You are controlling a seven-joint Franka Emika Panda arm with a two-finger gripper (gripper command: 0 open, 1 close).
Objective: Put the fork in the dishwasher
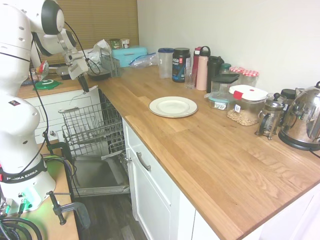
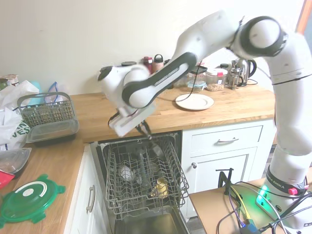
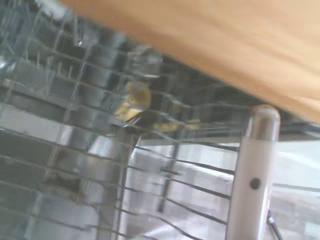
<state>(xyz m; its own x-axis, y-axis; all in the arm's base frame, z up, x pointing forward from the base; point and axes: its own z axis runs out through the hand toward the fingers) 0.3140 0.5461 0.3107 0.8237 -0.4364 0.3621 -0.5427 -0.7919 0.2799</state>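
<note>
Gripper (image 2: 146,130) is hanging over the dishwasher (image 2: 141,183) rack, at 9 o'clock of the white plate (image 1: 173,106) on the worktop (image 1: 210,145). Fingers seem to be pinching the fork (image 3: 252,172); grip unclear. Release into the rack is remaining.

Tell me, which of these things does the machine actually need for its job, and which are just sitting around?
Part of the job:
- fork, seen in the wrist view
- dishwasher, door down, rack out
- gripper, above the rack

Just lying about:
- white plate
- kettle
- pink bottle
- green lid
</note>
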